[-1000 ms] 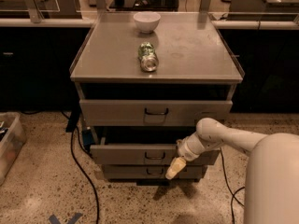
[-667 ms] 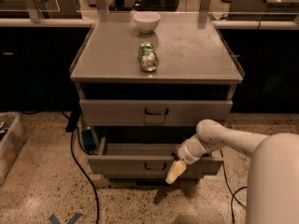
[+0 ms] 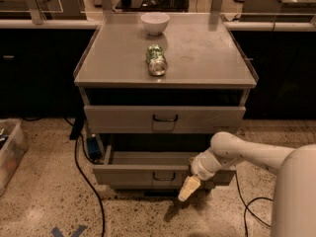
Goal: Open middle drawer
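Note:
The middle drawer (image 3: 133, 174) is a grey metal drawer low in the cabinet. It stands pulled out, and its plain grey tray (image 3: 148, 158) shows inside. Its small dark wire handle (image 3: 164, 176) sits at the centre of the front. My gripper (image 3: 188, 188) is cream-coloured and points down. It hangs just right of the handle, at the lower edge of the drawer front. My white arm (image 3: 237, 154) reaches in from the right. The top drawer (image 3: 164, 118) above is shut.
A white bowl (image 3: 155, 22) and a green can (image 3: 157, 60) lying on its side rest on the cabinet top (image 3: 207, 53). A clear plastic bin (image 3: 9, 154) stands on the floor at left. Black cables (image 3: 88, 181) run along the floor beside the cabinet.
The middle drawer has slid further out towards the camera, showing more of its tray. My gripper has moved with it, a little towards the camera.

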Tool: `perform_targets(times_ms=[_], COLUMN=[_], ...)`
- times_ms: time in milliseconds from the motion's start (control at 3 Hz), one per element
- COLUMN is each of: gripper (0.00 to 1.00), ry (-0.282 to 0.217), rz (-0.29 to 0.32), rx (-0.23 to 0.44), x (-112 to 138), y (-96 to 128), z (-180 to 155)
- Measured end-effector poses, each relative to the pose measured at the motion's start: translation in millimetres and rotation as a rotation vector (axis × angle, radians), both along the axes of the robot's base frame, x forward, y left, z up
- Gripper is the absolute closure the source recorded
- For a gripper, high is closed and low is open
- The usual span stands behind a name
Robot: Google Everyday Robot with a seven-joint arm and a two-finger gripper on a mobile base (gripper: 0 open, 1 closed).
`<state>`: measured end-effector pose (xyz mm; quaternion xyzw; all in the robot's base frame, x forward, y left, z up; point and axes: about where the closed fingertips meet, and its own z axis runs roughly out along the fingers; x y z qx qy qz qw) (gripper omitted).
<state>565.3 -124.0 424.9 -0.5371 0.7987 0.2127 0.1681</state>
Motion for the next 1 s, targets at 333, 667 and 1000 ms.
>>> perform_targets(times_ms=[333, 667, 1000], gripper=[0.00, 0.00, 0.00], ry=[0.046, 0.115, 0.119], rz=[0.014, 0.076, 0.087], rx=[-0.002, 0.009, 0.015], x=[-48, -95, -99], y=[-5, -2, 0], z=[6, 15, 14])
